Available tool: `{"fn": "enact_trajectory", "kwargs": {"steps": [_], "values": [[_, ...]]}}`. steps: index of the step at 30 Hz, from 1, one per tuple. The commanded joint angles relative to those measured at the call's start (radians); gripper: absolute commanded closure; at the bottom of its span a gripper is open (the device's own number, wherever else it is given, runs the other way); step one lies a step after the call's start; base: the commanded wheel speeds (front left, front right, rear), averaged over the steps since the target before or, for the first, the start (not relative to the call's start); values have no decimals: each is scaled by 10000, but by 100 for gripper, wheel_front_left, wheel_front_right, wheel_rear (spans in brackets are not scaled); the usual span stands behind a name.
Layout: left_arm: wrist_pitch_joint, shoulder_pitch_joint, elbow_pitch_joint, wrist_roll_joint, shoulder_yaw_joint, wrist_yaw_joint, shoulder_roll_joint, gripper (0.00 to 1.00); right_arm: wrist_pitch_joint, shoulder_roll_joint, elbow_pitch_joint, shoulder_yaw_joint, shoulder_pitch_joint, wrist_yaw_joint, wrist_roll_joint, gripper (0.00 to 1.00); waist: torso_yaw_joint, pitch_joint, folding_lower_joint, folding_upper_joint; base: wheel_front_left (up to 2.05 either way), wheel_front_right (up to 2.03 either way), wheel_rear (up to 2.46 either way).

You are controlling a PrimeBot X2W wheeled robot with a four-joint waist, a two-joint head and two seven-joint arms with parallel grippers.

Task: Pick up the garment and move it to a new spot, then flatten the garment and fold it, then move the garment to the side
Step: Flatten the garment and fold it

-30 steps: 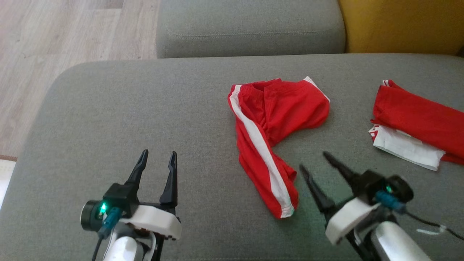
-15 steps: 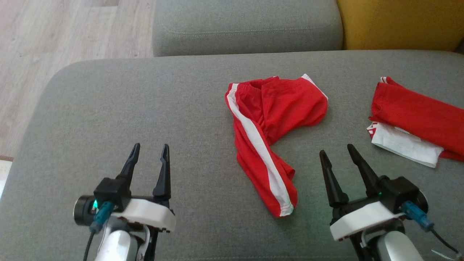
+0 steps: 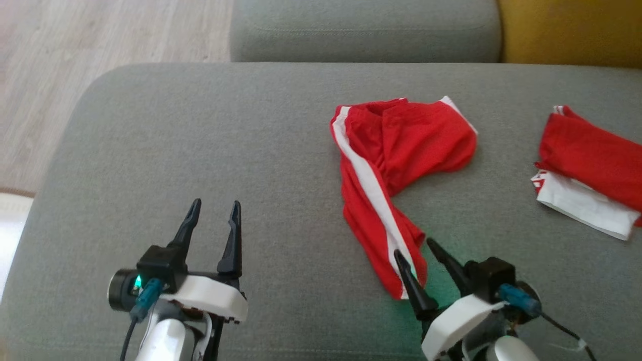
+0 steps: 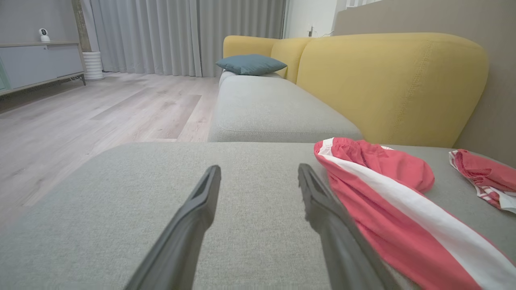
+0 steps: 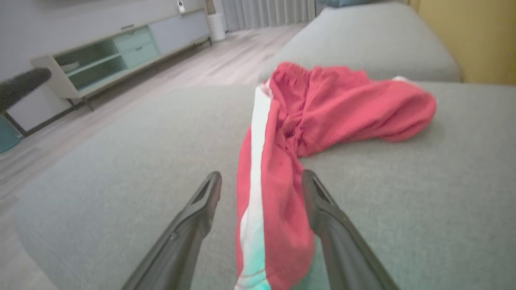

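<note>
While the red shorts (image 3: pixel 386 170) lie on the grey sofa cushion (image 3: pixel 200 150), waistband far and hem toward me, my right gripper (image 3: pixel 413 246) stands spread astride that hem, my left gripper (image 3: pixel 216 202) released, well apart.

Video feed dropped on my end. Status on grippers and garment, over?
Left gripper open, over bare cushion. Right gripper open, astride near leg of red shorts, not gripped yet. Folded red-and-white clothes lie apart, far right.
</note>
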Motion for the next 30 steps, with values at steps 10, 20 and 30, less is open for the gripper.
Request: {"fn": "enact_trajectory", "kwargs": {"steps": [10, 20, 30], "values": [[-61, -771, -195, -90, 98, -16, 1, 0, 723, -8, 2013, 335, -1299, 63, -688, 0, 678, 415, 0, 0, 0, 0, 0], [-61, -770, -146, -130, 86, 41, 1, 0, 523, -301, 3752, -172, -2350, 63, -1815, 100, 784, 296, 0, 0, 0, 0, 0], [-61, -670, -206, -217, 101, 112, 1, 0, 109, -2691, 3574, -387, -4452, 63, -3759, 100, 597, 0, 0, 0, 0, 0, 0]]}}
